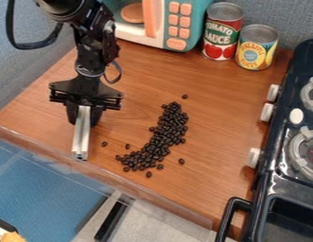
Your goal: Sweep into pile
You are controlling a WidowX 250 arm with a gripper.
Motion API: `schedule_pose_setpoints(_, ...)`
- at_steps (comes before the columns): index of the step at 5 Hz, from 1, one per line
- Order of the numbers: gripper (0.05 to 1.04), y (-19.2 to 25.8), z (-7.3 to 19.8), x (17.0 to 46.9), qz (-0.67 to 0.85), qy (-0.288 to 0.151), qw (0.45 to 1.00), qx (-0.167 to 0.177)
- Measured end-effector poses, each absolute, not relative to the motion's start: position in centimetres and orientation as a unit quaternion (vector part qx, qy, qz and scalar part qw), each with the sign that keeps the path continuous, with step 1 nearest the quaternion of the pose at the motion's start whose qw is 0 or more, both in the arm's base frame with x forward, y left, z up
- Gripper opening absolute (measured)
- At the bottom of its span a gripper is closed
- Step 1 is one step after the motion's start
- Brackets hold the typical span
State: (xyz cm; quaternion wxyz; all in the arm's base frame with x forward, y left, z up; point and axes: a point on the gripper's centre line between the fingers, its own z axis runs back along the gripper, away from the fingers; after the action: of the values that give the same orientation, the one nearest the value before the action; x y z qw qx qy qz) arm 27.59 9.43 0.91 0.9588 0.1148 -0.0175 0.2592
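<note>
Camera view: the gripper hangs over the wooden counter, its fingers closed on a pale metal bar that extends toward the counter's near edge. On the gripper's stove side, apart from the bar, dark beans form a curved band, with single beans scattered around it, one between band and bar. Behind the gripper stands a toy microwave; the stove lies beyond the beans.
</note>
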Motion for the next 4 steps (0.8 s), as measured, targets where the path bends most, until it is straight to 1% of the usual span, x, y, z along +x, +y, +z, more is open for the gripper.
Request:
schedule_pose_setpoints(1,0.397,8.1,0.9,27.8,0.273,-0.014,0.956,0.103)
schedule_pose_setpoints(2,0.397,7.2,0.9,28.1,0.275,-0.020,0.956,0.100)
schedule_pose_setpoints(4,0.396,5.0,0.6,28.2,0.270,-0.056,0.956,0.105)
